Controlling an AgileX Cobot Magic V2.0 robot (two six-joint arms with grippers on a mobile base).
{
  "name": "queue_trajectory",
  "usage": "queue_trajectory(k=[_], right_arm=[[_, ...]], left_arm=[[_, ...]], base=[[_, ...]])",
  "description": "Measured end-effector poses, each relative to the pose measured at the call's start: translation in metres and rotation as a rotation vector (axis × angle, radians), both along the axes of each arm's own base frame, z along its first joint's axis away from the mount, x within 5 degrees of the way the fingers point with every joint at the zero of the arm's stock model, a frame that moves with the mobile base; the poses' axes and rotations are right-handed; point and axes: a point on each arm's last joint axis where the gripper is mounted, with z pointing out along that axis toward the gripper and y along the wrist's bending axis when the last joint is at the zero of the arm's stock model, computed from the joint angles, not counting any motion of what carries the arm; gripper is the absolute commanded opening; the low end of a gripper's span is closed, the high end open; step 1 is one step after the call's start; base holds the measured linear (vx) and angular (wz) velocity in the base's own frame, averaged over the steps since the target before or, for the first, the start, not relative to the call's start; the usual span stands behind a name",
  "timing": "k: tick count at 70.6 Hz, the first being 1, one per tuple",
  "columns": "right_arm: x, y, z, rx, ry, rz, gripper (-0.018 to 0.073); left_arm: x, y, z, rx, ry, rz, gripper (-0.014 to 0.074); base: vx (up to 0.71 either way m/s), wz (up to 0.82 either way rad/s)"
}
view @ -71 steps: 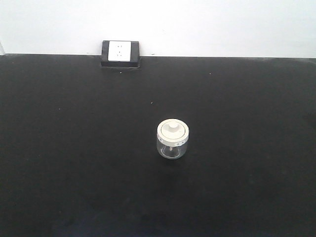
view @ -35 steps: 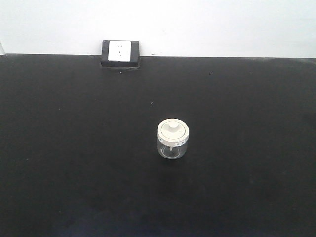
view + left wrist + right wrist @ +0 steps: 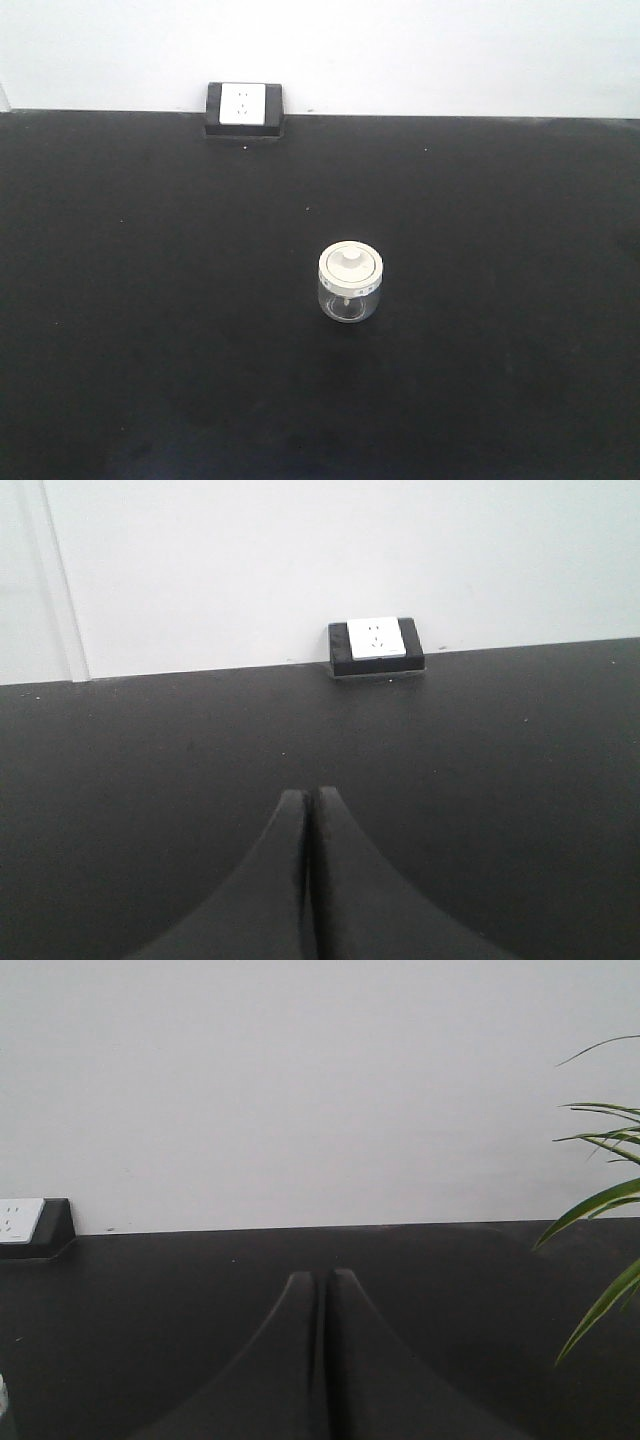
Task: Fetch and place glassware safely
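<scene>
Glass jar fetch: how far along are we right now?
Nothing is done. The glass jar stands upright, lid on, alone on the black table. Nothing is in hand: left gripper and right gripper are shut and empty. Approach, grasp and placement all remain.

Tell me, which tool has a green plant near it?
The right tool: green leaves show at its view's right edge. The left tool faces a wall socket instead.
</scene>
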Motion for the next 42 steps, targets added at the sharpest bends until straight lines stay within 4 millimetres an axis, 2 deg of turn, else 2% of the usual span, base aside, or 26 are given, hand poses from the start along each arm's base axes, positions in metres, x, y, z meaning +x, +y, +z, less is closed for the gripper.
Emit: queue_trajectory(k=[42], right_arm=[[0.0000,-0.0001,-0.0004,0.000,0.002,-0.001,-0.0004]], left_arm=[[-0.0005,-0.0001,-0.0039,0.001,0.029,-0.001,-0.0007]], base=[[0.00,0.00]])
